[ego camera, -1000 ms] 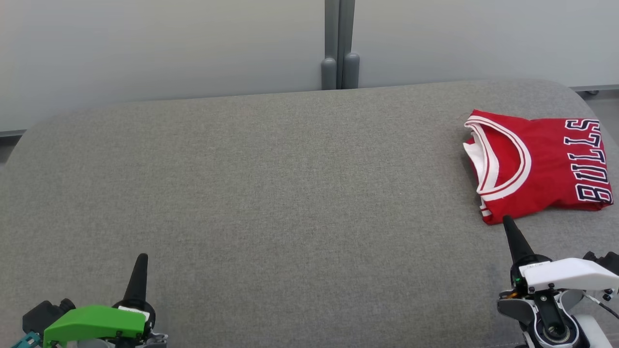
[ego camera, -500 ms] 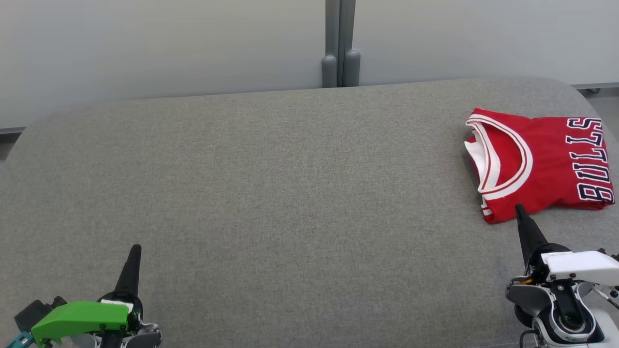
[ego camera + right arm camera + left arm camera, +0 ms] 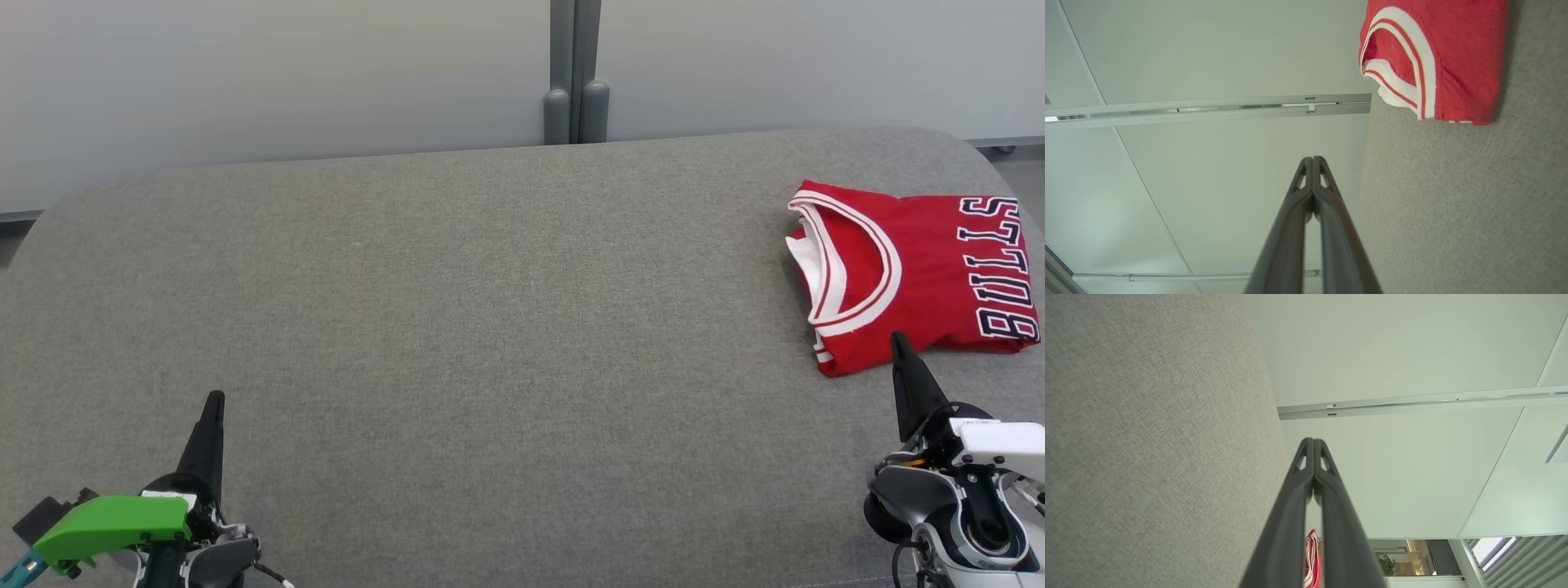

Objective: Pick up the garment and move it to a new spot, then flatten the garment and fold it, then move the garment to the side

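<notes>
While the folded red jersey point(image 3: 922, 269) sits at 3 o'clock on the grey counter point(image 3: 490, 327) | left claw point(image 3: 215, 398) at 7, pinched closed, empty | right claw point(image 3: 899, 340) at 4, closed too, near jersey

Matt red knit jersey point(image 3: 914, 269) on rough grey woven upholstery point(image 3: 490, 327); smooth, perhaps glass, wall panels point(image 3: 286, 73).

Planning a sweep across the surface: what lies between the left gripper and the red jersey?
Only bare grey fabric surface: in the head view, nothing sits between the left gripper and the red jersey.
</notes>
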You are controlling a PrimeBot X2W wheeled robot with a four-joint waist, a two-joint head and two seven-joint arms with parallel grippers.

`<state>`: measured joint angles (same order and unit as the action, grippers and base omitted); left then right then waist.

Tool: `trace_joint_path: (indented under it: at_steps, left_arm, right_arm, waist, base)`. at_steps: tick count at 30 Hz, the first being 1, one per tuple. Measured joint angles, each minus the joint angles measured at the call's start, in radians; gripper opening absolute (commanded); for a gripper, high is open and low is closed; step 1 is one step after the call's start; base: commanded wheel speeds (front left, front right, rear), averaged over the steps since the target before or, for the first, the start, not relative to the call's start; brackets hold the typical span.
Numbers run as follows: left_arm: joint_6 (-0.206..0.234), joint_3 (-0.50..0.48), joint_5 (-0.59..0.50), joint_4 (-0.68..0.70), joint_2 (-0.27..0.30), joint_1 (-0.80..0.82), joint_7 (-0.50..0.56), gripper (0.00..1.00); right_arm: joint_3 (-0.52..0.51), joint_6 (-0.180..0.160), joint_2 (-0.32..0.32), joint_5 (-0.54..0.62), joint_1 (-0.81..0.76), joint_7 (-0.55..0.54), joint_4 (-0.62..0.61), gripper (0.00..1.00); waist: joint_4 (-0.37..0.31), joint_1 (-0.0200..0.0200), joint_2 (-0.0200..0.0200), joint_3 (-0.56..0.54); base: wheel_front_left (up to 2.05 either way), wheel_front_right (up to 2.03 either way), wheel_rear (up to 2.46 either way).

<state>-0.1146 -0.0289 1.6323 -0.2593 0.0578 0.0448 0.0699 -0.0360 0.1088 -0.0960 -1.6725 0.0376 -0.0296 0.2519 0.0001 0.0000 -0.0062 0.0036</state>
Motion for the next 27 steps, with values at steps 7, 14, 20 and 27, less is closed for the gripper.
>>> trace_joint_path:
  at_steps: [7, 14, 20, 27]
  left_arm:
    - [0.0, -0.001, 0.001, -0.007, 0.0, 0.002, 0.0, 0.0]
    - [0.0, -0.001, 0.001, -0.012, 0.0, 0.002, 0.0, 0.0]
    - [0.0, -0.001, 0.001, -0.014, 0.0, 0.002, 0.0, 0.0]
    - [0.0, -0.002, 0.001, -0.016, 0.0, 0.002, 0.0, 0.0]
  right_arm:
    - [-0.003, 0.005, 0.0, -0.001, 0.002, -0.002, 0.005, 0.0]
    - [-0.004, 0.005, 0.0, -0.001, 0.005, -0.002, 0.009, 0.0]
    - [-0.005, 0.005, 0.0, -0.001, 0.007, -0.002, 0.013, 0.0]
    - [-0.006, 0.005, 0.0, -0.001, 0.015, -0.007, 0.014, 0.0]
  waist:
    - [0.0, 0.0, 0.0, 0.0]
    - [0.0, 0.0, 0.0, 0.0]
    - [0.0, 0.0, 0.0, 0.0]
    - [0.0, 0.0, 0.0, -0.001]
  base:
    - [0.0, 0.0, 0.0]
    - [0.0, 0.0, 0.0]
    - [0.0, 0.0, 0.0]
    - [0.0, 0.0, 0.0]
